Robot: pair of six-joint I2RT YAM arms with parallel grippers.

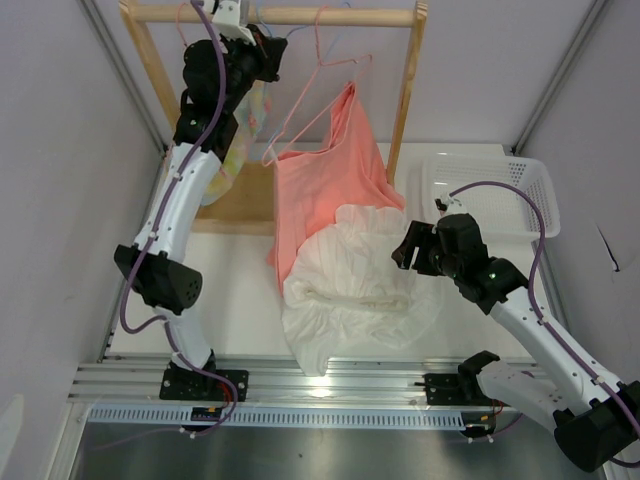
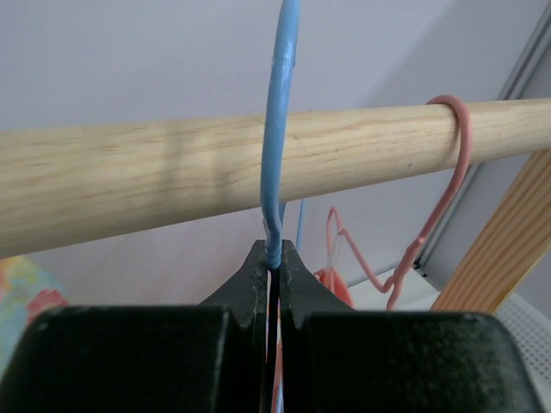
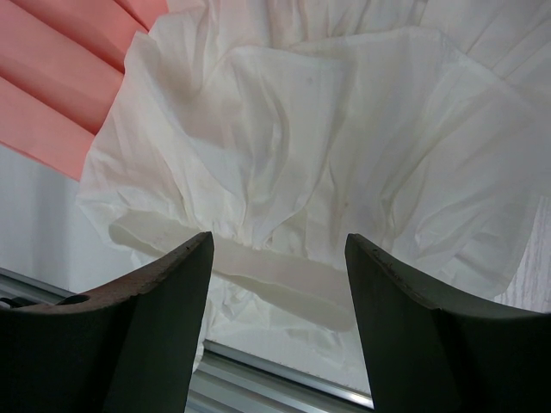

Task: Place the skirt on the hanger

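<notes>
We note left tool point(image 2: 274, 254) clamped on hanger point(image 2: 278, 129) wire just below rail point(image 2: 129, 181); rail bars way straight up. Pink hanger point(image 2: 465, 155) hooks same rail off right, clear gap between. Right tool point(image 3: 277, 243), jaws spread, hangs over skirt point(image 1: 350, 290), nothing between. Salmon garment point(image 1: 330, 180) touches skirt's far side. Bare bench point(image 1: 235, 290) left of skirt; basket point(image 1: 480, 162) crowds right.

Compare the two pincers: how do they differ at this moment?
The left pincer is shut on the blue hanger; the right pincer is open and holds nothing. The left one sits high, just below the wooden rod; the right one hangs low over the skirt. Both are dark, two-fingered pincers.
</notes>
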